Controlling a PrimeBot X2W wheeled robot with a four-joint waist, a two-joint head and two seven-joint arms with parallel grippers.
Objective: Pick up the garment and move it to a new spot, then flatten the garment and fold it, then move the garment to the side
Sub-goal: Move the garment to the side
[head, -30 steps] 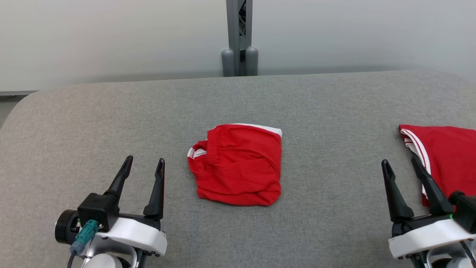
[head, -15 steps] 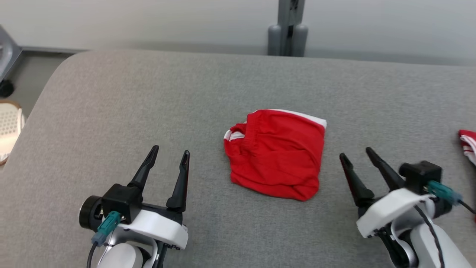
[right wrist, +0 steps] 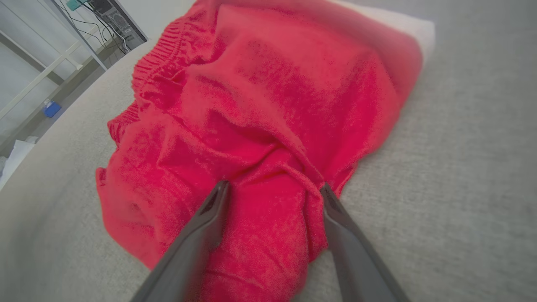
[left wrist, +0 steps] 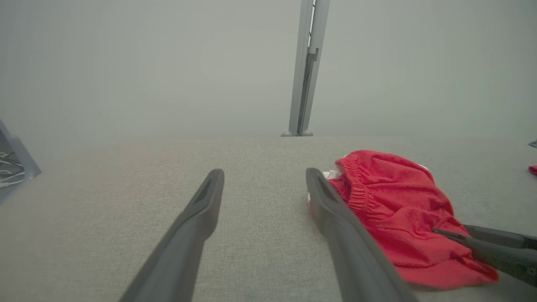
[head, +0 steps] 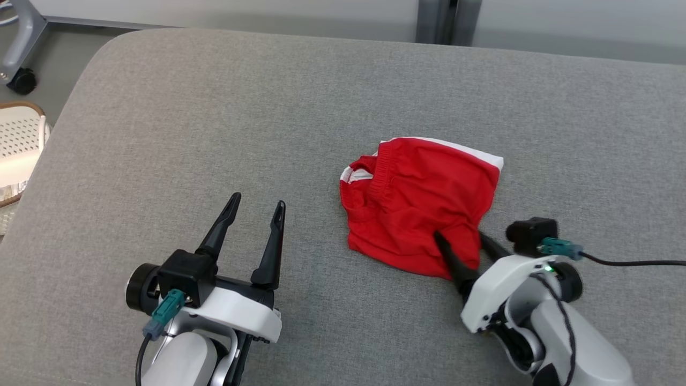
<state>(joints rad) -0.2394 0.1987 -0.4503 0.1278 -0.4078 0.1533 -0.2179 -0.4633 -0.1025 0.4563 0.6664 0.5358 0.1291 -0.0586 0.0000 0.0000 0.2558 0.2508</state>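
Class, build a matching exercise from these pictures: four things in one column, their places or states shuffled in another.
1 left gripper
2 right gripper
3 red garment
4 white basket

A lies crumpled on the grey surface
B open, astride the garment's near corner
C beyond the surface's left edge
D open, over bare surface

Pairs: 1-D, 2-B, 3-A, 4-C

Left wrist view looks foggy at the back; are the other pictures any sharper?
Left wrist view: the wall and grey post look milky and soft, while the red garment is fairly sharp. Right wrist view: the garment's far edge is smeared, and the right pincer is soft so near the lens. Head view: crisp, evenly lit, only faint shadows.
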